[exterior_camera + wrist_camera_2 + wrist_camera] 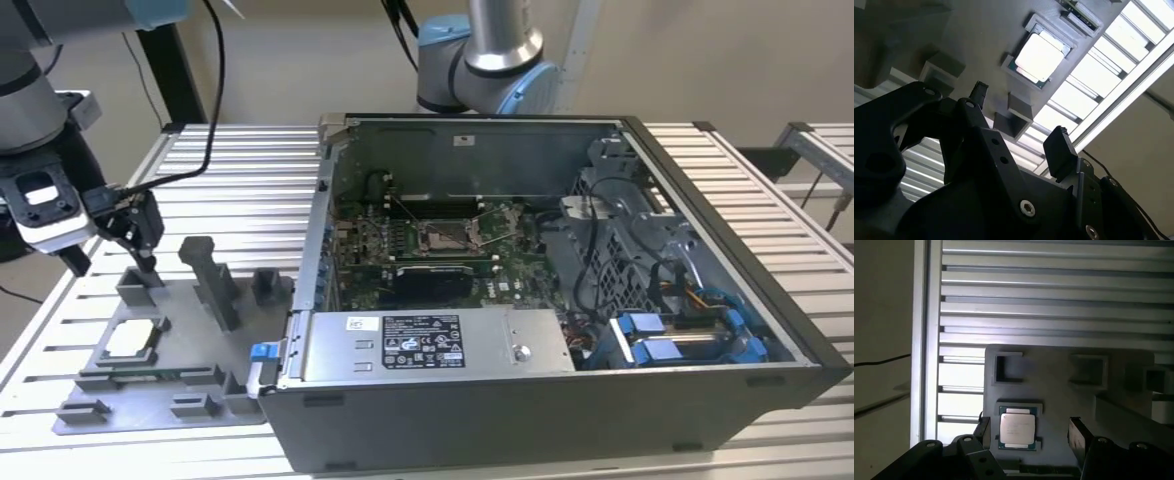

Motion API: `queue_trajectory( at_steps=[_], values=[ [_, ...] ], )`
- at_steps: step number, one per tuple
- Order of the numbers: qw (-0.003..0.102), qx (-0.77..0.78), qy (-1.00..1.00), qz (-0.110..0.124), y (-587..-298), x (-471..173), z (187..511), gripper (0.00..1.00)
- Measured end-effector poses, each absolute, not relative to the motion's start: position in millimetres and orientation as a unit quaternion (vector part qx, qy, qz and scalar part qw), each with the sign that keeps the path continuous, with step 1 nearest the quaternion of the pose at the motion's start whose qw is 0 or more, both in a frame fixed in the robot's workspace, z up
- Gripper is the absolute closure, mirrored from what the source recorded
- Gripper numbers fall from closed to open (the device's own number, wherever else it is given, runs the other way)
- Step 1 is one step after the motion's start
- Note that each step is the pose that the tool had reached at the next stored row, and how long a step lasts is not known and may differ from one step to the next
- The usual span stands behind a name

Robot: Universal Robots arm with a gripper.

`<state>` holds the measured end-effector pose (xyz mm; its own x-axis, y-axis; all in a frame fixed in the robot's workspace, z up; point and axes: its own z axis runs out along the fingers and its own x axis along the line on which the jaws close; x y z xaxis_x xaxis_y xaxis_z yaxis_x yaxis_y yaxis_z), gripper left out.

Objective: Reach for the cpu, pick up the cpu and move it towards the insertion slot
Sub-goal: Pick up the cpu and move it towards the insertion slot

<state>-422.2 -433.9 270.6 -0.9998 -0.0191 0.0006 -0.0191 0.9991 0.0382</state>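
Observation:
The cpu lies flat, silvery top up, in a square seat on the grey fixture plate at the exterior view's left. My gripper hangs open above the plate, a little behind the cpu and clear of it. In both wrist views the cpu sits below and beyond the two dark fingers, with nothing held between them. The insertion slot is a metal-framed square socket on the green board inside the open computer case, well to the exterior view's right of the gripper.
Grey blocks and a tall upright post stand on the fixture plate between the cpu and the case wall. A second arm stands behind the case. The slatted metal table carries everything; black cables hang at the back left.

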Motion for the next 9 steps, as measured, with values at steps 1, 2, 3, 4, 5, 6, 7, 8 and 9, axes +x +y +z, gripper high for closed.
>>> queue_trajectory(
  at_steps=[1, 2, 3, 4, 5, 6, 7, 8, 9],
  values=[
    [0.0, 0.01, -1.0, -0.019, -433.9, -422.3, 269.8, 0.0],
    [0.001, 0.01, -1.0, -0.019, -434.0, -422.4, 269.2, 0.0],
    [0.0, 0.01, -1.0, -0.019, -434.0, -422.6, 268.2, 0.0],
    [0.0, 0.01, -1.0, -0.019, -434.0, -422.8, 267.1, 0.0],
    [0.001, 0.01, -1.0, -0.019, -434.2, -423.2, 266.3, 0.0],
    [0.001, 0.01, -1.0, -0.019, -434.6, -423.6, 265.5, 0.0],
    [0.0, 0.01, -1.0, -0.019, -435.4, -424.0, 264.7, 0.0],
    [0.001, 0.01, -1.0, -0.019, -436.4, -424.3, 263.9, 0.0],
    [0.001, 0.009, -1.0, -0.019, -437.4, -424.5, 263.0, 0.0]
  ],
)
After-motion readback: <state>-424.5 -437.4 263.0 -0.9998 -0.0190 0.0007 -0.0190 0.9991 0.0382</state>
